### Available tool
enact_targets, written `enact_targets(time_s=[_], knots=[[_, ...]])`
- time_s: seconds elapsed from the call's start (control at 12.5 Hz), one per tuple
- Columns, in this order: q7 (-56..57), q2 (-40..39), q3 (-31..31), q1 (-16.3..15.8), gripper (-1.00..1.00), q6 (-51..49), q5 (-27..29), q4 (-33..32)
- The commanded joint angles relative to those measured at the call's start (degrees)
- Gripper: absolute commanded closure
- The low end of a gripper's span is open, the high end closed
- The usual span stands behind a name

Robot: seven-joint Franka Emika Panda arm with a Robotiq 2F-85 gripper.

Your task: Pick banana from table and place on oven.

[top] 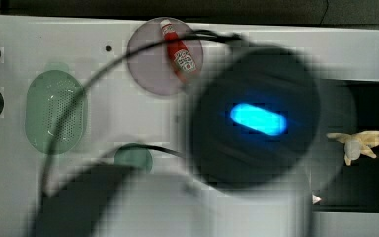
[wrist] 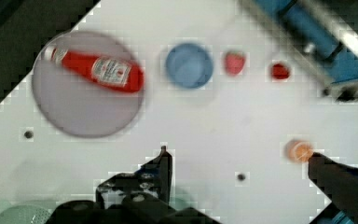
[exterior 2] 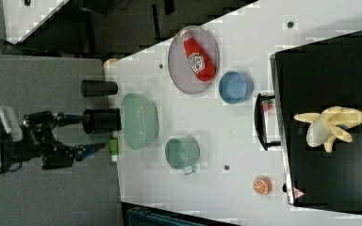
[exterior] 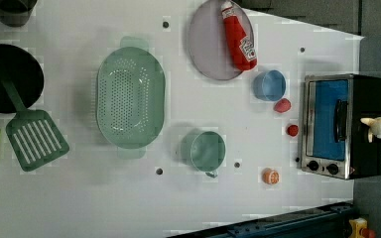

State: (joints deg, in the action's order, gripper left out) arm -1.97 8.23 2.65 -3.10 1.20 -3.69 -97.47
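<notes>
Resting on the oven's (exterior 2: 327, 117) black top, the banana (exterior 2: 330, 126) lies close to the right edge, placement apparently complete. Gripper (wrist: 240, 168) stands spread, empty, over the table (wrist: 205, 121); any remaining retreat should stay high above the tableware.
</notes>
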Motion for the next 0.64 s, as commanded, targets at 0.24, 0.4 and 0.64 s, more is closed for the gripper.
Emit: enact_targets(time_s=[0.24,0.4,0.64], knots=[[-11.7,-1.4,1.7,-1.2,-1.0,1.2,0.3,-2.1],[-11.7,-1.6,1.8,-1.1,-1.0,1.2,0.2,-2.1],[-11.7,-1.7,1.6,-1.1,-1.0,1.2,0.2,-2.1]])
